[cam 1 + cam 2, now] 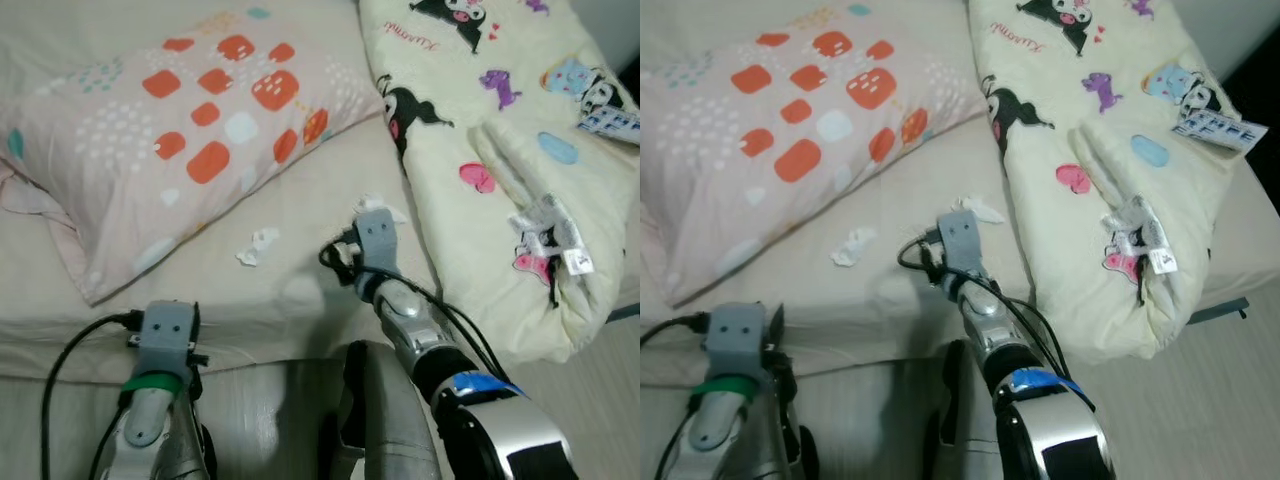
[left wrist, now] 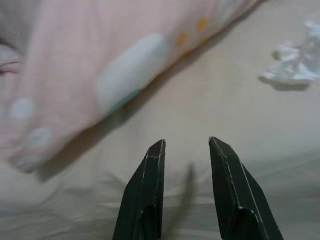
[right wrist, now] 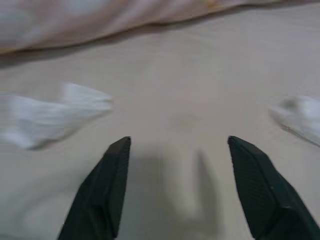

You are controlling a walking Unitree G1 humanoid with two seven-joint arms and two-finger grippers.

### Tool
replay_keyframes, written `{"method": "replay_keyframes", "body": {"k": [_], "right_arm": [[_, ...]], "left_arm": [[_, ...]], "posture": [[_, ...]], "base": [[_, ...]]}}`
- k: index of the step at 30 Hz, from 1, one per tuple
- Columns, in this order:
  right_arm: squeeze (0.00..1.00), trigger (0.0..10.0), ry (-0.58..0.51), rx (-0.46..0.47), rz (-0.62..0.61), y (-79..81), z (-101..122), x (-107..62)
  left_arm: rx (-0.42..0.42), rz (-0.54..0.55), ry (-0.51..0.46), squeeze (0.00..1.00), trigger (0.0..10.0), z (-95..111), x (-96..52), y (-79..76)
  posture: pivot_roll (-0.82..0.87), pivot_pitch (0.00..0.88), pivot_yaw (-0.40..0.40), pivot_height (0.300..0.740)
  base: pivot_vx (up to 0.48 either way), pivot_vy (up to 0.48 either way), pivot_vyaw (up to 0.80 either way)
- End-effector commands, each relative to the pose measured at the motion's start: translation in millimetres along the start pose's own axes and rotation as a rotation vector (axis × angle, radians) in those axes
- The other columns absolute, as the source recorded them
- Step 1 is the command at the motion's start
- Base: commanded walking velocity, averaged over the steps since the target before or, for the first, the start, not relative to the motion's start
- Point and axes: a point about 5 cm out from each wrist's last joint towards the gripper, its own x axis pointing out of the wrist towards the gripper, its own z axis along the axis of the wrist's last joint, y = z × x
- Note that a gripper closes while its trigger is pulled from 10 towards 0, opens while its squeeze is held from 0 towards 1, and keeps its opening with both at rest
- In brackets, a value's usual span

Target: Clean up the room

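Right gripper [image 3: 175, 175] low over the bed [image 1: 300, 270], fingers spread wide, between two crumpled tissues

One white tissue [image 1: 258, 245] lies on the bare sheet just off the lower edge of the pink pillow [image 1: 170, 120] with its orange patches; the other tissue [image 1: 378, 205] sits beside the edge of the cream cartoon-print quilt [image 1: 500, 150], just past the right wrist. The left gripper [image 2: 185, 190] hangs over the bed's front edge near the pillow's corner, fingers a little apart and holding nothing. A small printed packet [image 1: 1215, 125] rests on the quilt's far right side
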Motion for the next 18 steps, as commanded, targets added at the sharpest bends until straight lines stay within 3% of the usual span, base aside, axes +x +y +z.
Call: {"method": "replay_keyframes", "body": {"k": [1,10,17,18], "right_arm": [[1.00,10.0,0.009,0.012,0.051,5.8,-5.1,-1.5],[1.00,10.0,-0.049,0.023,0.199,31.4,20.0,13.2],[1.00,10.0,-0.021,0.024,0.209,34.3,20.2,15.3],[1.00,10.0,-0.006,0.025,0.205,35.1,21.9,17.3]], "left_arm": [[0.002,0.011,0.026,0.00,10.0,-3.0,-11.2,2.7],[0.046,0.039,-0.018,0.00,10.0,21.2,-30.0,14.3],[0.066,-0.002,-0.039,0.00,10.0,35.6,-40.1,12.8],[0.076,-0.015,-0.044,0.00,10.0,46.2,-49.2,15.1]], "posture": [[0.21,0.368,-0.208,0.513],[0.30,0.411,-0.244,0.513],[0.35,0.451,-0.240,0.513],[0.39,0.477,-0.233,0.513]], "base": [[0.000,0.000,0.00],[0.000,0.000,0.00],[0.000,0.000,0.00],[0.000,0.000,0.00]]}}
